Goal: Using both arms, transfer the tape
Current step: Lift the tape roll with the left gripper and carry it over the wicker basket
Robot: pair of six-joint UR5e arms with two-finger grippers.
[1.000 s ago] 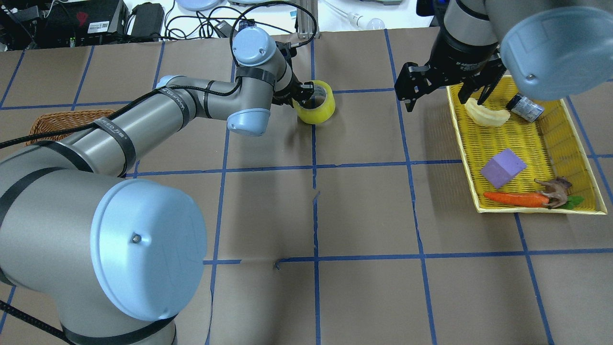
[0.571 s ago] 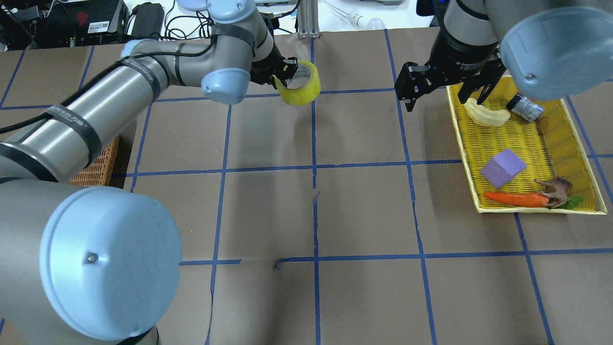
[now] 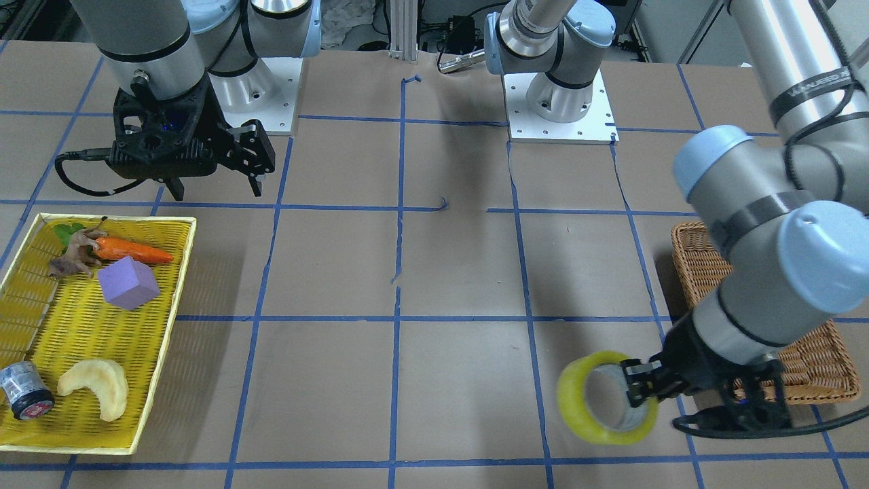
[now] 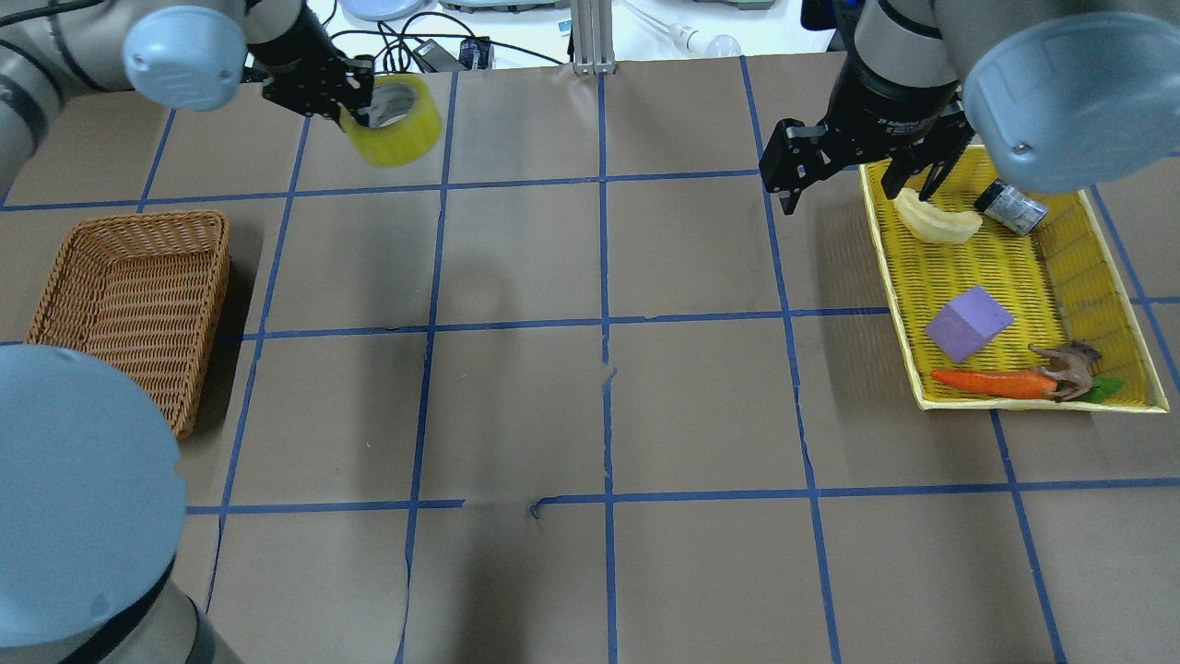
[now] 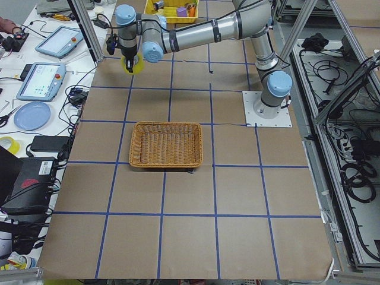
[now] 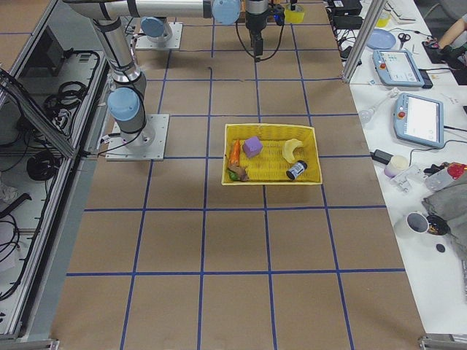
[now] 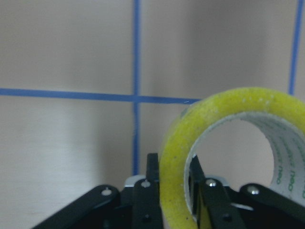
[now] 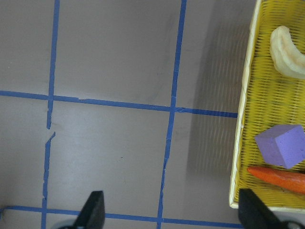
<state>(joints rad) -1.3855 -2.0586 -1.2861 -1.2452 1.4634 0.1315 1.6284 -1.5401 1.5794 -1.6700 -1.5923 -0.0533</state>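
Yellow tape held aloft

We see the glossy, translucent-yellow ring of tape [image 4: 403, 140] (grey-white printed core), its wall pinched by the left pincer [image 4: 353, 103] above the papered worktop's [image 4: 516, 406] far-left part; the right pincer [image 8: 174, 213] hangs spread.

The tape [image 4: 398, 138] hangs in the left claw [image 4: 355, 103] beyond the basket [image 4: 120, 295]; the tray [image 4: 1005, 267] lies far right.

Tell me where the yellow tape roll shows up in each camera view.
Front-facing: tape roll lower right.
Overhead: upper left.
Exterior left: top left.
Exterior right: top edge, right of centre.
Left wrist: close up, lower right.
Right wrist: not in it.
Landmark: yellow tray, in every view but left wrist.
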